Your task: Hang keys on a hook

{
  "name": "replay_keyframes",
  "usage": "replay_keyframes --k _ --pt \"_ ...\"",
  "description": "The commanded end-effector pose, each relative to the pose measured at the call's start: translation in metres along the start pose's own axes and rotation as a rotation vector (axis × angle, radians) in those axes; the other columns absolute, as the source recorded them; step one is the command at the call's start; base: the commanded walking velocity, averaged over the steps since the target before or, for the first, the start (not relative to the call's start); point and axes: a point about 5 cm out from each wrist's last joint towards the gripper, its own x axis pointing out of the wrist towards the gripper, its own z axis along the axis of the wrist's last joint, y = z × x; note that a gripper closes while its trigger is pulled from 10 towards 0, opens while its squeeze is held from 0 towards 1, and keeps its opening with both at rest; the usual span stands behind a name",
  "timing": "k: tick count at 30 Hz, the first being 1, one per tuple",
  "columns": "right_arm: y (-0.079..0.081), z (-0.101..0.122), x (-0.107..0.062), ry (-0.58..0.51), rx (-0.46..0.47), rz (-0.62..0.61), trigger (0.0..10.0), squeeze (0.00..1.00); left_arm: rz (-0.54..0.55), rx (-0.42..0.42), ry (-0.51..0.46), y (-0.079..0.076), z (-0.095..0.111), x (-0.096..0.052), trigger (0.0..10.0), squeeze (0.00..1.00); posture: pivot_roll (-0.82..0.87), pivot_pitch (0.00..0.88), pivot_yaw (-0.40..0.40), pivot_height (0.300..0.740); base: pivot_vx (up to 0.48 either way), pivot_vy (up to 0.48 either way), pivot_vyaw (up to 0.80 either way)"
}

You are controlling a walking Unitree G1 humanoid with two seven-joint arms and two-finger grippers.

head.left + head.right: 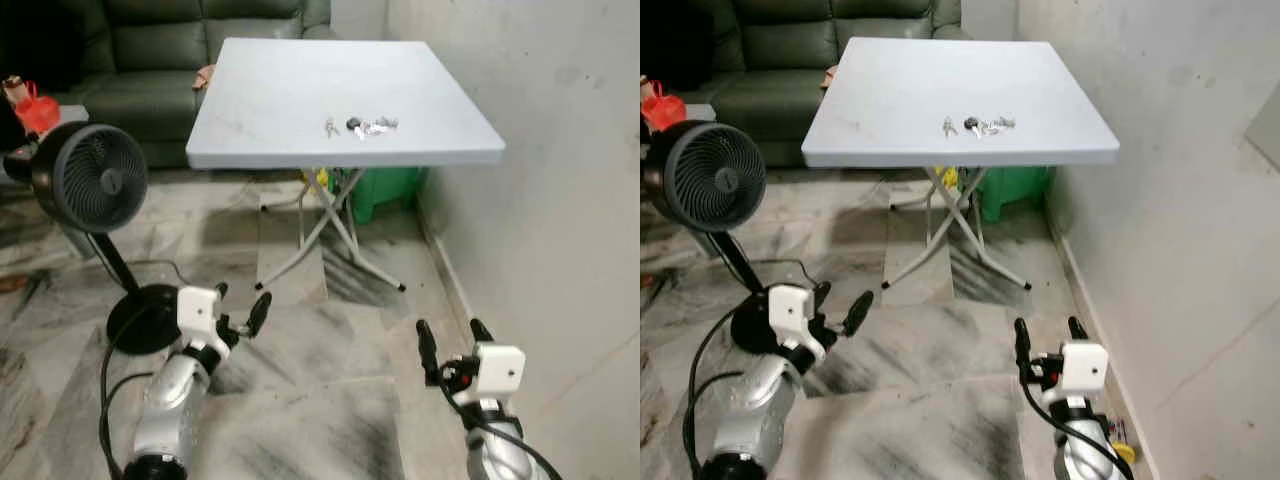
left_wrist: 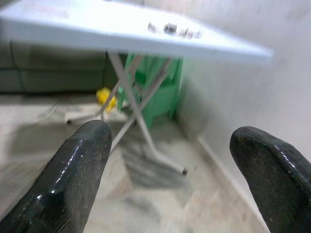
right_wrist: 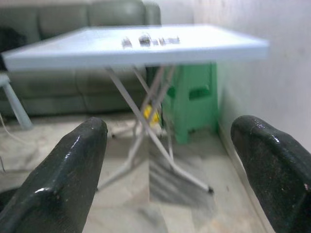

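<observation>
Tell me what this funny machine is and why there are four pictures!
It is a walking robot with two silver arms. Two pictures come from cameras in its head, looking down. There you see the left gripper and the right gripper, each with two black fingers as jaws. Both are open and hold nothing. The other two pictures come from a camera on each wrist, so the big black blobs are fingers seen close up. Ahead stands a white folding table with keys lying on it. Near it are a black fan, a green sofa and a green stool.
</observation>
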Motion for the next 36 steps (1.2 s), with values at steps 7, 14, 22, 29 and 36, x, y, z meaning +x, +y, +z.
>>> replay_keyframes --k 7,14,22,29,36 --pt "0.004 0.017 0.004 -0.006 0.028 -0.008 10.0 0.0 -0.002 -0.074 -0.016 -0.012 0.008 0.003 10.0 0.0 0.01 0.06 0.002 0.74 0.246 0.0 0.0" --pt "0.002 0.025 0.004 0.007 0.021 -0.006 10.0 0.0 -0.038 -0.076 -0.026 -0.024 0.017 0.004 10.0 0.0 0.01 0.065 -0.004 0.74 0.388 0.0 0.0" --pt "0.003 0.026 0.004 0.032 0.022 -0.01 10.0 0.0 -0.035 -0.076 -0.013 -0.028 0.017 0.004 10.0 0.0 0.01 0.066 -0.004 0.74 0.398 0.0 0.0" --pt "0.003 0.028 0.004 0.043 0.022 -0.011 10.0 0.0 -0.034 -0.069 0.0 -0.027 0.018 0.004 10.0 0.0 0.01 0.063 -0.003 0.74 0.418 0.0 0.0" --pt "0.003 0.03 0.007 0.043 0.011 -0.007 10.0 0.0 -0.043 -0.062 0.003 -0.029 0.019 0.007 10.0 0.0 0.01 0.051 -0.007 0.74 0.423 0.0 0.0"
